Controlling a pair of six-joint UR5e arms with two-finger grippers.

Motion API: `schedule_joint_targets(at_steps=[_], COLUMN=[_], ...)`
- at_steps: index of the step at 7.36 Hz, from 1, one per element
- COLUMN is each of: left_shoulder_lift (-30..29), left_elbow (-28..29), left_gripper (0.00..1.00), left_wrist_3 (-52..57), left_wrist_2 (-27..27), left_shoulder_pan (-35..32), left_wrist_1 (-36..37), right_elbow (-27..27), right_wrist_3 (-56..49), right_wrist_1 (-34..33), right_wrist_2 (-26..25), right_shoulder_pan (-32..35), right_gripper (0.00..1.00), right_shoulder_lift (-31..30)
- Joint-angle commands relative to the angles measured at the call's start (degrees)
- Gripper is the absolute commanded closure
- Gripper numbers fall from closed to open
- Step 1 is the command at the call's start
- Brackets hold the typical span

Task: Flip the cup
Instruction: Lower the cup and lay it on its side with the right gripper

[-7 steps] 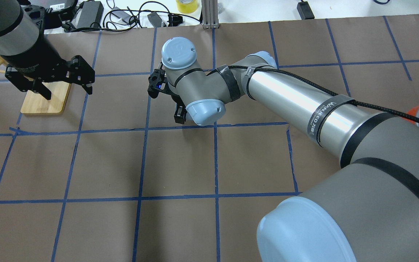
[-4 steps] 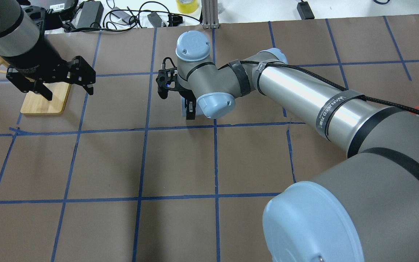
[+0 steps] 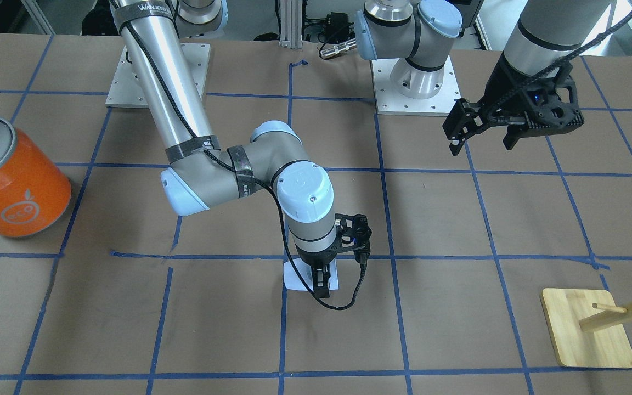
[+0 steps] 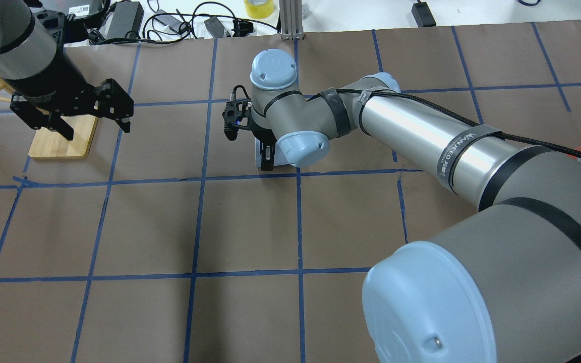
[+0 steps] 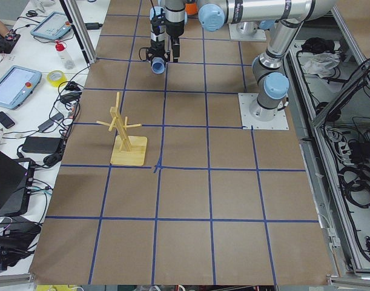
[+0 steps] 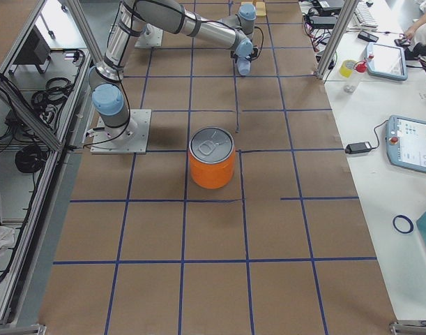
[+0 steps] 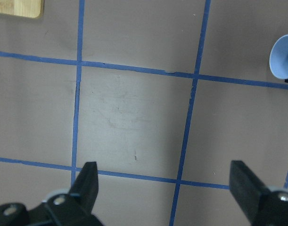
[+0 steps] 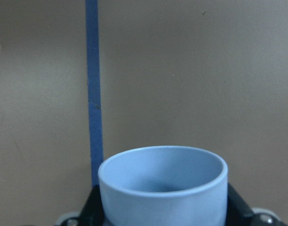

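Brown paper [image 3: 102, 318] gridded with blue tape [image 4: 199, 177] covered the table [image 4: 144, 227]. I counted one cup [image 8: 162, 183], one orange can [image 6: 212, 158] and one wooden peg stand [image 5: 125, 130]. The right gripper [image 3: 320, 281] was clamped on the cup near the table's middle, beside a tape crossing. The left gripper [image 7: 166, 186] hung spread wide. Can and stand stood well apart at opposite ends, with open paper between.

Obstacles on desk [image 3: 458, 219]: orange can [image 3: 14, 186] at robot's right end, wooden peg stand [image 3: 574, 334] at left end. Right arm [image 3: 168, 71] spans centre, cup [image 3: 297, 277] in its jaws. Wide passage between.
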Motion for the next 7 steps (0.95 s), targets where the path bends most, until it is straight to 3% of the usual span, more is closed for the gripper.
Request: schedule_joint_targets(at_steps=[1, 2, 7], left_shoulder_lift=[-0.10, -0.10, -0.28], left_elbow=[-0.08, -0.08, -0.08], left_gripper=[0.00, 0.00, 0.00], left_wrist_3=[-0.05, 0.04, -0.74], left_wrist_2=[0.11, 0.11, -0.33], left_shoulder_pan=[0.04, 0.04, -0.05], left_wrist_1=[0.02, -0.07, 0.10], right_elbow=[0.03, 0.03, 0.11], right_wrist_3=[-0.18, -0.61, 2.01], right_wrist_1=[-2.39, -2.41, 4.43], right_wrist_2=[-0.11, -0.03, -0.46], right_shoulder_pan=[-0.05, -0.05, -3.20], right_gripper=[0.22, 0.00, 0.00], right_shoulder_lift=[0.16, -0.10, -7.21])
